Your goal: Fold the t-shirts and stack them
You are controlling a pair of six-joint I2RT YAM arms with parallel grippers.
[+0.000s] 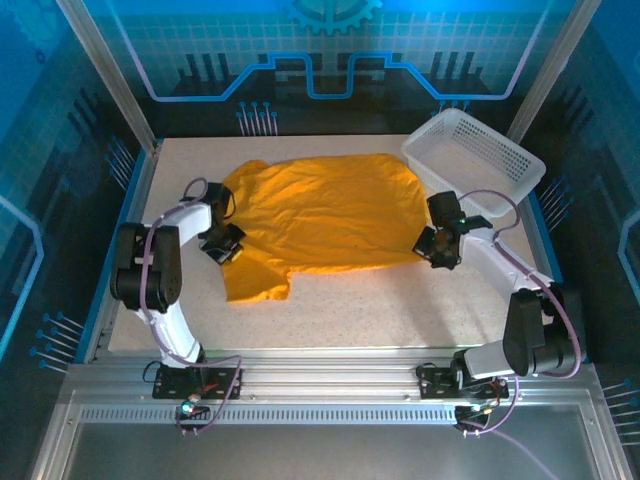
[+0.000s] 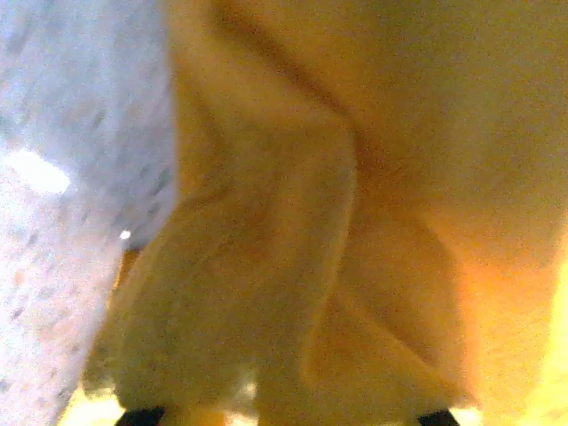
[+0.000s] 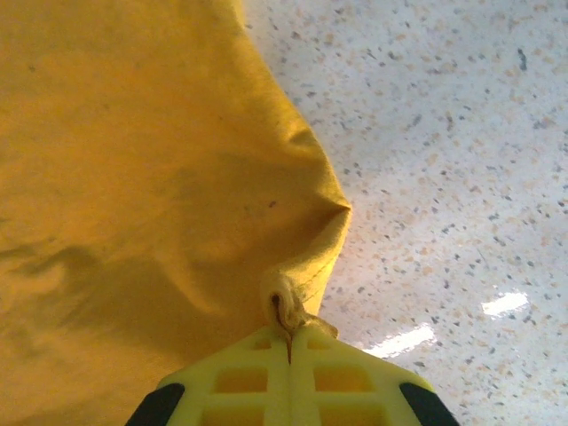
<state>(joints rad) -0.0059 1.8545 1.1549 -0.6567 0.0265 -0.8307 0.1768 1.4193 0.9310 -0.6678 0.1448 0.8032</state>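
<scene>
Nearest the arm bases, the table (image 1: 400, 310) is bare and speckled, and the work sits just beyond it. The left claw (image 1: 222, 243) is closed at the 8 o'clock edge of the t-shirt (image 1: 320, 215). Its wrist camera is blurred, but yellow cloth bunches in folds right up to the fingertips, so it appears to have a pinch of the edge. The right claw (image 1: 438, 248) is closed at the 4 o'clock edge. Its wrist camera is sharp: the two yellow fingers (image 3: 240, 377) meet with a small knot of hem squeezed between them, and the cloth fans away toward 11 o'clock while bare table lies toward 2 o'clock.

The t-shirt lies spread across the middle of the table, mostly flat, with a loose flap hanging toward 7 o'clock near the left claw. Both claws sit at its side edges, touching it, with the body of the cloth between them.

The step in hand looks like spreading and straightening the shirt, with both sides gripped. To do it well, the two arms should lift together and only slightly, keep the cloth lightly taut between them, and carry the edges evenly so the cloth comes out straight. The right pinch is thin, so a sharp tug could slip it free.

Farthest off, at 2 o'clock, a white basket (image 1: 478, 158) stands tilted, just beside the shirt's far corner.
</scene>
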